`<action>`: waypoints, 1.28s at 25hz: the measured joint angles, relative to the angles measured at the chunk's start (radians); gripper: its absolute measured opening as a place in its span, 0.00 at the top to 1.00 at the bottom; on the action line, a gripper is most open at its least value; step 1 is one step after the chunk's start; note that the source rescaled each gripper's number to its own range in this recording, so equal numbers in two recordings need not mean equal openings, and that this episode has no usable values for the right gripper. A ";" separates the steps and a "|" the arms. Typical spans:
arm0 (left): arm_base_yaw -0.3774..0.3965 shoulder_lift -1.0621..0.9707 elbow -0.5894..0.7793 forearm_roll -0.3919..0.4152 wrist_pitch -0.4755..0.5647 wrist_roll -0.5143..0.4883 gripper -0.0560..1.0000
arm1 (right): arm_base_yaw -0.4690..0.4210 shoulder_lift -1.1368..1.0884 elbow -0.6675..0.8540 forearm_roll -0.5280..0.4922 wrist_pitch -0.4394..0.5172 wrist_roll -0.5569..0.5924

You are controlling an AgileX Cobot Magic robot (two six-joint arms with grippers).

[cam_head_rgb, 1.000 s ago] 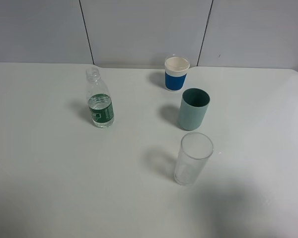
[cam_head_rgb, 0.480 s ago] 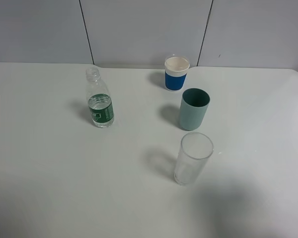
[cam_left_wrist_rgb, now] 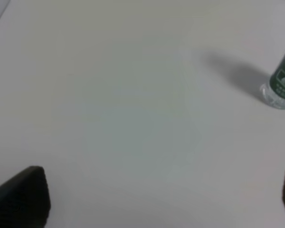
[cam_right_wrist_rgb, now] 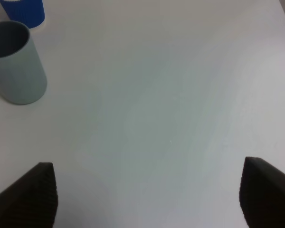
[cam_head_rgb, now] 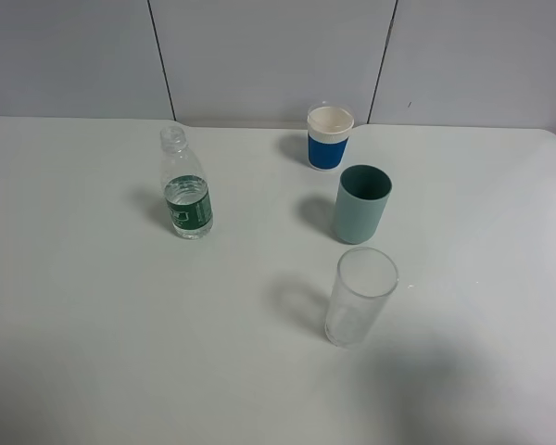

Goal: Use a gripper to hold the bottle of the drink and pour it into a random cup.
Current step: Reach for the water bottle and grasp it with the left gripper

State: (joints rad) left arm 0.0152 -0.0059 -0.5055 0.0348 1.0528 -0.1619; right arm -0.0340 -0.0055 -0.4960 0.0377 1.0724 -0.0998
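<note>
change: none, small clear green-labelled plastic bottle (cam_head_rgb: 186, 190) unmoved | left tool (cam_left_wrist_rgb: 154, 197), right tool (cam_right_wrist_rgb: 146, 194): both released (empty) | grasp not begun

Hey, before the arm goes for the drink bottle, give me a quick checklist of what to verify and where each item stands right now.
1. Bottle upright, neck uncapped: ok.
2. Left gripper open: ok.
3. Bottle lined up between the left gripper's fingers: not ok, it stands far off, outside their gap.
4. Grey-teal cup upright, apart from the white cup and clear glass: ok.
5. Grey-teal cup empty: cannot tell.
</note>
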 joint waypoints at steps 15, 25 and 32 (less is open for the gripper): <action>0.000 0.315 -0.112 0.000 -0.124 0.145 0.00 | 0.000 0.000 0.000 0.000 0.000 0.000; -0.026 0.560 -0.129 0.004 -0.208 0.297 0.00 | 0.000 0.000 0.000 0.000 0.000 0.000; -0.145 0.708 -0.129 0.053 -0.255 0.300 0.00 | 0.000 0.000 0.000 0.000 0.000 0.000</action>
State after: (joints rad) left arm -0.1294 0.7018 -0.6346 0.0881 0.7982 0.1380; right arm -0.0340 -0.0055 -0.4960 0.0377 1.0724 -0.0998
